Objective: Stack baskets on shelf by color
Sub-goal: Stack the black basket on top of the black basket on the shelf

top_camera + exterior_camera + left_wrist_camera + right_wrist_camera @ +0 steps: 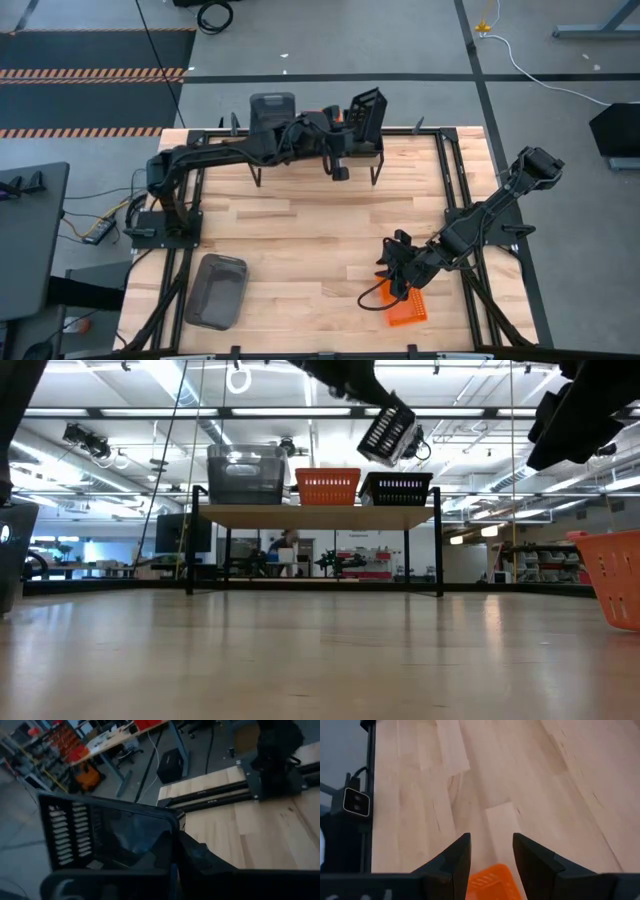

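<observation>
My left gripper [348,122] reaches over the shelf [315,517] at the table's far edge, shut on a black perforated basket [388,428]. That basket hangs tilted above another black basket [397,488] standing on the shelf's right end. On the plank, left of it, stand an orange basket [328,485] and grey baskets [245,473]. My right gripper [491,855] is open over the table's near right part. An orange basket [408,305] lies on the table just below and in front of its fingers; I see no touch. My left gripper holds the black basket by its rim [169,822] at one side wall; my own fingers [200,857] hide the exact hold. The basket is lifted clear of the shelf and tilted, its perforated wall [65,835] turned outward.
A grey basket [218,290] lies on the table at its near left corner. The middle of the plank tabletop [310,230] is bare wood. Black frame rails [455,190] run along the table's sides. The right arm's base [275,765] stands by the right rail.
</observation>
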{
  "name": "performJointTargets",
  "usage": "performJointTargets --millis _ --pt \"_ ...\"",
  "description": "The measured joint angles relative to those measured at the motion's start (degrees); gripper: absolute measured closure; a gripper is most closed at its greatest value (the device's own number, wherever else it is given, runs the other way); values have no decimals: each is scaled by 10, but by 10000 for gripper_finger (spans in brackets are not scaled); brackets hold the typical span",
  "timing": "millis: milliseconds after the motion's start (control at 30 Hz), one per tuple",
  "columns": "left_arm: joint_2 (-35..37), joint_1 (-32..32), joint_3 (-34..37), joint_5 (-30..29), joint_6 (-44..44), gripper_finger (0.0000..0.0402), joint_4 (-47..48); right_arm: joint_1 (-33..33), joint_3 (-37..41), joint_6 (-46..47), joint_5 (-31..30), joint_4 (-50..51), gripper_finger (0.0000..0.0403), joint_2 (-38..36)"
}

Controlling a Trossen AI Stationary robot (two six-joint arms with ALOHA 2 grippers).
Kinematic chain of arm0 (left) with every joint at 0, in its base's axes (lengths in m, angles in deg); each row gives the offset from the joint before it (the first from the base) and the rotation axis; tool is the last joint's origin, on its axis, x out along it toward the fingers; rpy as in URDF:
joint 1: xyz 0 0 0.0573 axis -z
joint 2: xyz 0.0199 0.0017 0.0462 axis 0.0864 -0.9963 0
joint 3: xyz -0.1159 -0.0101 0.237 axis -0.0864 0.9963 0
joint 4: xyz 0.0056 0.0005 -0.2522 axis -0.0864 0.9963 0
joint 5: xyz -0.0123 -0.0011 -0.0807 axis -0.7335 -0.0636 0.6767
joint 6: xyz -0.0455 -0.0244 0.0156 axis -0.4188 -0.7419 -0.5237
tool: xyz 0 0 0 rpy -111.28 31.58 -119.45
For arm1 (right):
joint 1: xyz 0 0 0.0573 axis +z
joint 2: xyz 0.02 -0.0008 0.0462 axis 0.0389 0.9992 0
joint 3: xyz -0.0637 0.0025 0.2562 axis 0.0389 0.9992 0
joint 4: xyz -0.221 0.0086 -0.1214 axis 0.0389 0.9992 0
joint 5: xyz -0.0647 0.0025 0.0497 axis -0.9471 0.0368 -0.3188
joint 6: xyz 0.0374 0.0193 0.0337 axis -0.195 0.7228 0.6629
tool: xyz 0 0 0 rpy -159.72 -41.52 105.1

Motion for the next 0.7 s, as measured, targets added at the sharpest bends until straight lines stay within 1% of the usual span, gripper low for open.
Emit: performJointTargets --millis 133,233,433,567,700 --pt "-12 -5 0 -8 -30 384 -12 0 0 0 0 -11 249 0" --pt "-21 -5 0 -20 -33 383 -23 0 0 0 0 -19 249 0" --pt "-20 -5 0 -24 -41 383 -28 0 0 0 0 -28 249 0" --pt "-21 -5 0 -43 -45 382 -29 0 0 0 0 -31 249 0" --pt "-21 -5 0 -43 -59 378 -26 0 0 0 0 -31 249 0"
